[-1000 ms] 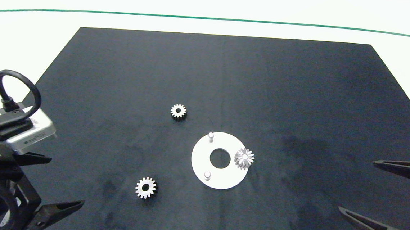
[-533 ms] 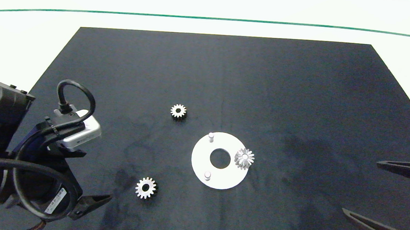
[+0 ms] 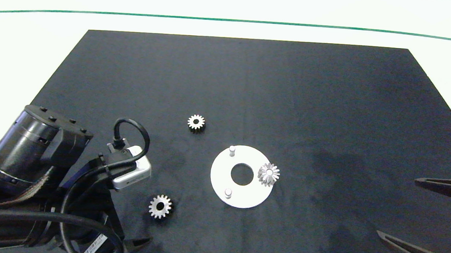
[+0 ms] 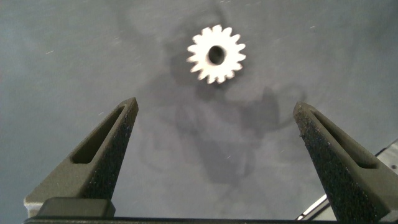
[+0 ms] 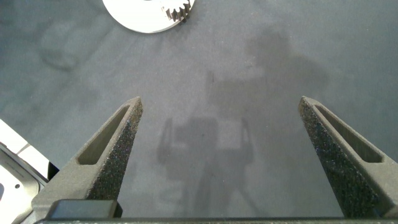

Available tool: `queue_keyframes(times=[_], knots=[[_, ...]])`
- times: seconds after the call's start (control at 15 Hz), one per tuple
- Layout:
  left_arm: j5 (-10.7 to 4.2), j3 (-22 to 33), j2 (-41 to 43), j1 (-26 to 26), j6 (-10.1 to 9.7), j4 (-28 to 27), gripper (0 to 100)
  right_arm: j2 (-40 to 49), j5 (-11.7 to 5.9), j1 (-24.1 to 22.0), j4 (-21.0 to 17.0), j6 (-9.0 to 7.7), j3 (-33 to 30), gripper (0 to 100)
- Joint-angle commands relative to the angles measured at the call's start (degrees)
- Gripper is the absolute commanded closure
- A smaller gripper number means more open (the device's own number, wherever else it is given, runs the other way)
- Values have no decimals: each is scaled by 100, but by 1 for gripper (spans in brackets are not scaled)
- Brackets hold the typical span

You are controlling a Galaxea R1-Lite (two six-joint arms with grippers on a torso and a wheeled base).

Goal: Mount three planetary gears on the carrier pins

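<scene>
Three planetary gears show on the black mat. One gear (image 3: 268, 174) sits on the right-hand pin of the white carrier disc (image 3: 220, 175). Two carrier pins (image 3: 232, 149) (image 3: 228, 192) stand bare on the disc's left side. A second gear (image 3: 196, 122) lies flat up and left of the disc. The third gear (image 3: 160, 206) (image 4: 216, 55) lies flat at the front left. My left gripper (image 4: 216, 106) hangs open just short of this gear, nothing between its fingers; one fingertip (image 3: 144, 241) shows in the head view. My right gripper (image 3: 396, 206) (image 5: 221, 102) stands open at the right edge.
The black mat (image 3: 252, 84) covers most of the white table, with a green line near the far edge. The left arm's wrist camera (image 3: 131, 175) hangs over the mat to the left of the near gear. The right wrist view catches the disc's edge (image 5: 140, 18).
The left arm has swung in from the left edge toward the front-left gear, its gripper staying open. The right gripper has barely shifted. Gears and disc have not moved.
</scene>
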State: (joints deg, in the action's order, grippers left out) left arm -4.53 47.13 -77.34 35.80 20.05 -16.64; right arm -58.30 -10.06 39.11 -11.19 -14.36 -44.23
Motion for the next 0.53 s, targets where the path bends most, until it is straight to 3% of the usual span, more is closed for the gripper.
queue_keyframes(times=[0.07,0.2,0.53], knots=[[-30,7,-484,190,-151,372,0,-6,-5,0,-6,-14,2,0],[-39,-2,-642,199,-116,653,0,2,-5,9,-6,-14,2,0],[-39,-2,-818,190,-98,706,0,20,4,9,-15,-14,2,0]])
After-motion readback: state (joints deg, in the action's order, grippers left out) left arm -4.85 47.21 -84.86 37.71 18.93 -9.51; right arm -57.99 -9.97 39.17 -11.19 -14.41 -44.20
